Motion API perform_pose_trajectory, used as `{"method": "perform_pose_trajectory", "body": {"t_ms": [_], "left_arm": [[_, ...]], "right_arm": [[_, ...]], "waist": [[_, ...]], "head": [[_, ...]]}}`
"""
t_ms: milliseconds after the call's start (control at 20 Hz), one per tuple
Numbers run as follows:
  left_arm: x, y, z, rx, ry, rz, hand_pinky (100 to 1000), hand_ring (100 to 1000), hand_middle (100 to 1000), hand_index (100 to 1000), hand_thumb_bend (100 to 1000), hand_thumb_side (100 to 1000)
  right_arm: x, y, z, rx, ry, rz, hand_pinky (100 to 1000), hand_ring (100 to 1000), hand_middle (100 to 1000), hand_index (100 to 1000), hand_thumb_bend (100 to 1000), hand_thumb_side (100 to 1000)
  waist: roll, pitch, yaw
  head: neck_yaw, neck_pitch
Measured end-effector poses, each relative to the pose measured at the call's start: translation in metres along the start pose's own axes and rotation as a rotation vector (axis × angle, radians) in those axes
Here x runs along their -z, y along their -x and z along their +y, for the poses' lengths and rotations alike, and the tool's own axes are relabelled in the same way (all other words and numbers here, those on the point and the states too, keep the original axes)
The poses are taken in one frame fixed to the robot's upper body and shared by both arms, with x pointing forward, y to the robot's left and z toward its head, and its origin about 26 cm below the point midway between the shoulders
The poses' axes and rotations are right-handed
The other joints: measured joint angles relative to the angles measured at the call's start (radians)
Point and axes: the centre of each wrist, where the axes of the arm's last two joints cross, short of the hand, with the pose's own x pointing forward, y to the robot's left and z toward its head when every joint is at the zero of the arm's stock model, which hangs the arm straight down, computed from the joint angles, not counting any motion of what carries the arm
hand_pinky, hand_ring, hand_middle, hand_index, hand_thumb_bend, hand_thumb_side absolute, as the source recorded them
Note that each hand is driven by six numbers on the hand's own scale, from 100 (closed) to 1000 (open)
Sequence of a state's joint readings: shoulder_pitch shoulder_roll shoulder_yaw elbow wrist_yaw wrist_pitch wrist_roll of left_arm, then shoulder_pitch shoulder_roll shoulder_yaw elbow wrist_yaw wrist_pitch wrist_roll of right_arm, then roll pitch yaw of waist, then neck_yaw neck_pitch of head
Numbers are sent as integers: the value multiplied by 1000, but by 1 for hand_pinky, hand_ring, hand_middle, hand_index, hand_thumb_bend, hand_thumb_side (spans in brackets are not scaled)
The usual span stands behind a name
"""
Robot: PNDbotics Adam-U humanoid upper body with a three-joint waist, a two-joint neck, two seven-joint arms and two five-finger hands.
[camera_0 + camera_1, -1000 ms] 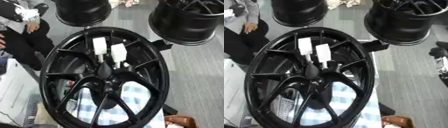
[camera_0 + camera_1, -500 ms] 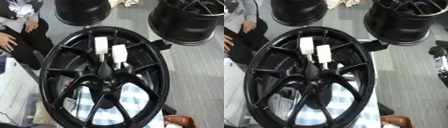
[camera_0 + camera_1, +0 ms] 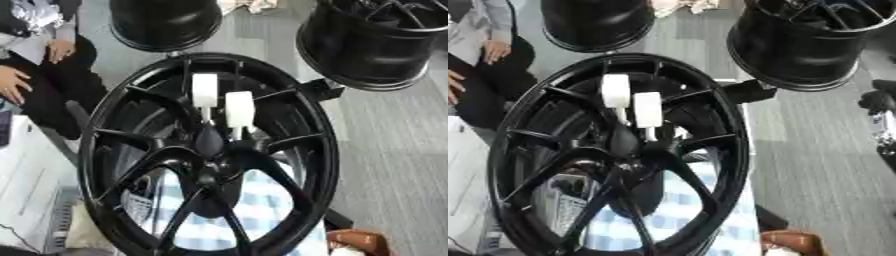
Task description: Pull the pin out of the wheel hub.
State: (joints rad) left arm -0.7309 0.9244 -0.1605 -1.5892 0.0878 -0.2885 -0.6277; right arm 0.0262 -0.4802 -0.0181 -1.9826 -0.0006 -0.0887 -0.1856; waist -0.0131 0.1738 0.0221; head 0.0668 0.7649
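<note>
A large black multi-spoke wheel hub (image 3: 325,150) fills the middle of both views and lies face up. Two white pins stand in it just above its centre boss (image 3: 210,144). The left pin (image 3: 205,90) is a little higher, and the right pin (image 3: 239,108) has a thin shaft running down into the hub. Only my right hand shows, at the right edge of the right view, and nothing touches the pins.
Two more black wheels stand at the back, one at the centre (image 3: 166,22) and one on the right (image 3: 376,45). A blue-white checked cloth (image 3: 262,210) lies under the hub. A seated person (image 3: 44,75) is at the upper left, a brown object (image 3: 359,242) at the bottom right, and my right hand (image 3: 878,102) at the right edge.
The hub has turned a little clockwise, carrying both white pins with it. The person at the upper left has shifted their hands.
</note>
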Motion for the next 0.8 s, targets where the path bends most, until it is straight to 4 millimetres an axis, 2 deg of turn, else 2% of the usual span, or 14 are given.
{"method": "perform_pose_trajectory", "body": {"t_ms": [350, 550, 700, 750, 800], "left_arm": [[-2, 0, 2, -6, -16, -4, 849, 742, 654, 844, 100, 484], [-6, 1, -1, -28, -56, -7, 852, 737, 642, 842, 100, 495], [-10, -1, -8, -95, -205, -28, 857, 737, 639, 845, 100, 506], [-11, -4, -13, -127, -270, -41, 858, 737, 639, 845, 100, 511], [-11, -6, -18, -160, -334, -50, 860, 737, 638, 847, 100, 531]], "right_arm": [[0, 0, 0, -4, 3, -5, 879, 709, 641, 784, 100, 599], [6, -3, -4, -39, -3, -35, 882, 719, 651, 789, 100, 560], [17, -10, -14, -134, -20, -95, 886, 731, 663, 796, 100, 509], [21, -13, -18, -175, -31, -117, 887, 734, 665, 797, 100, 464], [25, -16, -23, -222, -43, -139, 889, 740, 671, 798, 100, 376]], "waist": [[0, 1, 0], [0, 5, 3], [-3, 7, 4], [-5, 8, 4], [-8, 10, 5]], "head": [[0, 0], [0, 0], [0, 0], [0, 0], [-1, 0]]}}
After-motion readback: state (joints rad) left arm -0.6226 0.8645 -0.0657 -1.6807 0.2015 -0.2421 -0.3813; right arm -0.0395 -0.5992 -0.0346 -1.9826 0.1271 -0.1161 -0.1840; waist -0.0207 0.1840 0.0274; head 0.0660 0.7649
